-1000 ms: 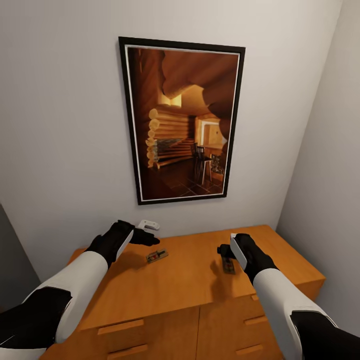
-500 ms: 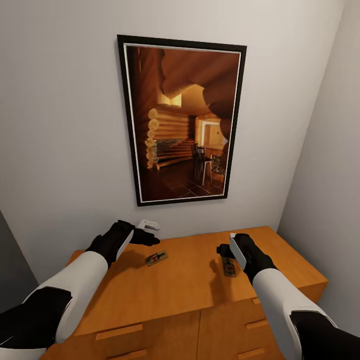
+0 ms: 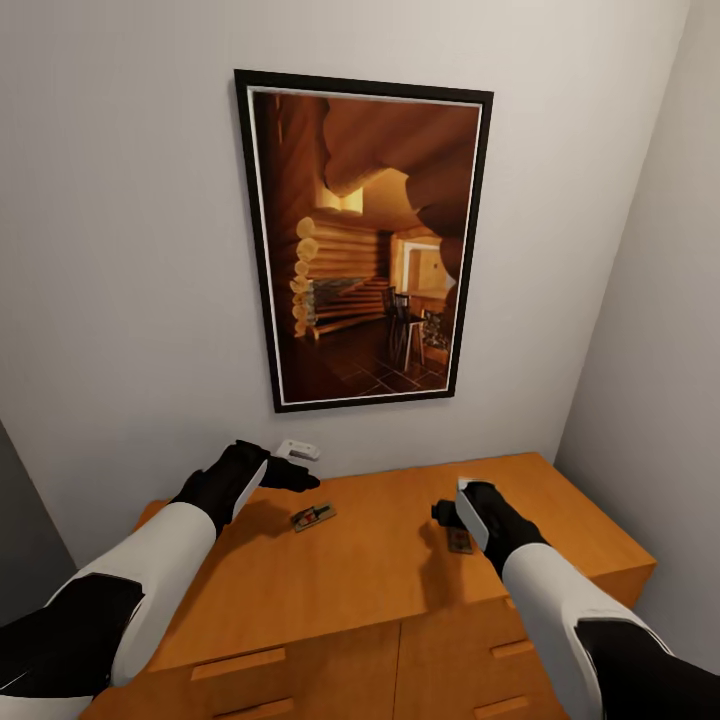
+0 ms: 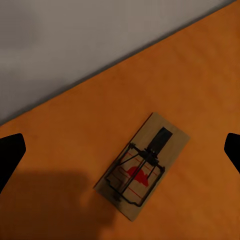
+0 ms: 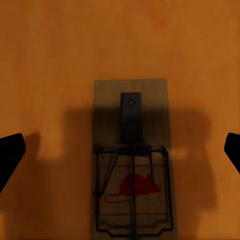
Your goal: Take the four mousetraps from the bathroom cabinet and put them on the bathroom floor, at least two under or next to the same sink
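Two mousetraps lie flat on top of the orange-brown cabinet. One mousetrap sits just right of and below my left gripper, which hovers open above it. In the left wrist view this mousetrap lies between the wide-apart black fingertips. The other mousetrap is partly covered by my right gripper. The right wrist view looks straight down on that mousetrap, wood base with wire bar and red mouse print, centred between the open fingertips. The bathroom floor and sink are out of view.
A large black-framed picture hangs on the wall behind the cabinet. A small white part of the left gripper shows near the cabinet's back edge. A side wall closes in on the right. Drawer handles show along the cabinet front.
My right gripper has dropped slightly lower over its mousetrap, covering more of it. The left arm and both traps have stayed put. The head view shifted slightly.
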{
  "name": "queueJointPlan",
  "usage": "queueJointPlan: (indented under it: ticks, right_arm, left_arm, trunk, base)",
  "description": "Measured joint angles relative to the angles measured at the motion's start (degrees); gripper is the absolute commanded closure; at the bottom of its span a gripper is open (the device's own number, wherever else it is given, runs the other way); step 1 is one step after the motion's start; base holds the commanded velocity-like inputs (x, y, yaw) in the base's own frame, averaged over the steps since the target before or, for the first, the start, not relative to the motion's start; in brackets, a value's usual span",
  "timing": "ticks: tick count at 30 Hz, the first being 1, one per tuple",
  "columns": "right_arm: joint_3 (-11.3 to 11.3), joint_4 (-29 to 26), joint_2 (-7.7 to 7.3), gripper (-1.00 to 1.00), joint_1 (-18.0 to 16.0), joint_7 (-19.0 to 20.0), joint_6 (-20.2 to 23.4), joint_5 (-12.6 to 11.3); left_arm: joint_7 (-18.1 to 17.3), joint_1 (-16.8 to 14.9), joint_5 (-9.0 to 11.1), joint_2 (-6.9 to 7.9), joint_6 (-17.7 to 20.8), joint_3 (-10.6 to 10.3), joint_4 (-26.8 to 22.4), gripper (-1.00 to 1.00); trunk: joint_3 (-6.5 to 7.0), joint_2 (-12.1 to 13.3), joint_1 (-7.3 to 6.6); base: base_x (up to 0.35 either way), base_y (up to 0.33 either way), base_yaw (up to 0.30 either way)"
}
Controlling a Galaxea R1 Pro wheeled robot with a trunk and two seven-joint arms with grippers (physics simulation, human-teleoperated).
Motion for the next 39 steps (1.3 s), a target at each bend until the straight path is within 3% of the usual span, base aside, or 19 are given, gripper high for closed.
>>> queueJointPlan:
  ticks: [12,39]
  right_arm:
    - [0.1,4.8,0.07,-1.00,0.0,0.0,-4.1,0.0]
    - [-0.2,5.5,-0.48,-1.00,0.0,0.1,-4.6,-0.6]
  left_arm:
    - [0.0,0.0,0.0,-0.03,0.0,0.0,-0.1,-1.00]
    - [0.0,0.0,0.0,-0.06,-0.1,0.0,-0.1,-1.00]
  trunk:
    - [0.00,0.0,0.00]
    - [0.00,0.0,0.00]
  base:
    - [0.000,0.000,0.000]
    - [0.000,0.000,0.000]
